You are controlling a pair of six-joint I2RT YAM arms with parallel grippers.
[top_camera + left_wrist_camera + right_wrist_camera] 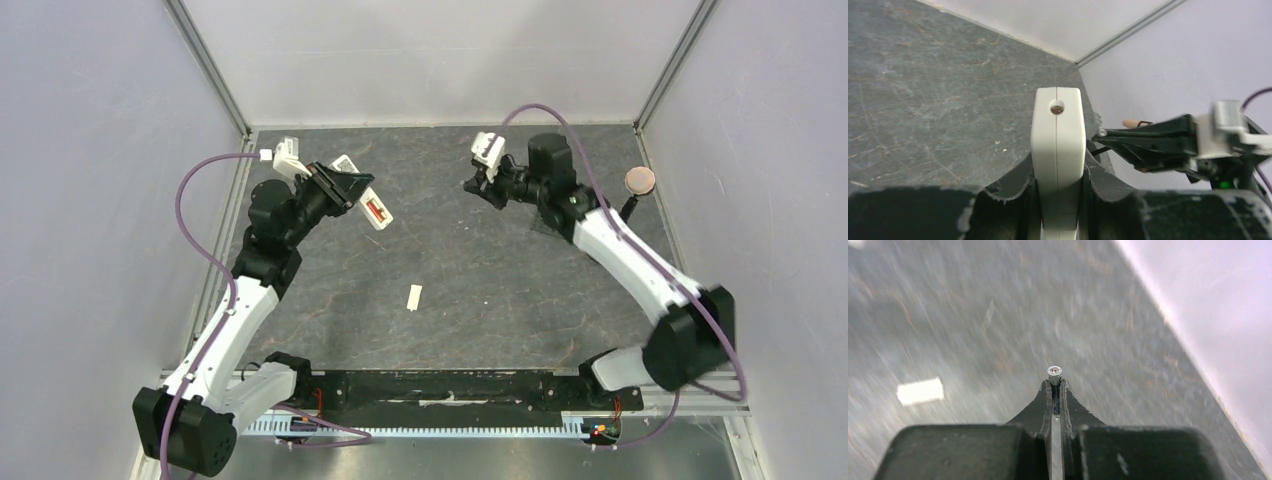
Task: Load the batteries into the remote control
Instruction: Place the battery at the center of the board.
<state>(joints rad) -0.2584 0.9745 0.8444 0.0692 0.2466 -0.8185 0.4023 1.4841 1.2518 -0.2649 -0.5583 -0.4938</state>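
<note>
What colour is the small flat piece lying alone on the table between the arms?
The flat piece is creamy white, best seen in the top external view.

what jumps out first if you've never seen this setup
The left end effector holds the white remote control at far left, a red battery showing in its open back. The right end effector pinches a thin silver-tipped piece, and a small white cover lies on the dark table.

- Left arm (232, 315) reaches forward, bent at the elbow; its fingers (1010, 187) clamp the remote control (1058, 150) edge-on
- Right arm (625, 250) stretches forward and leftward; its fingers (1040, 402) pinch a thin silver-tipped piece (1054, 371)
</note>
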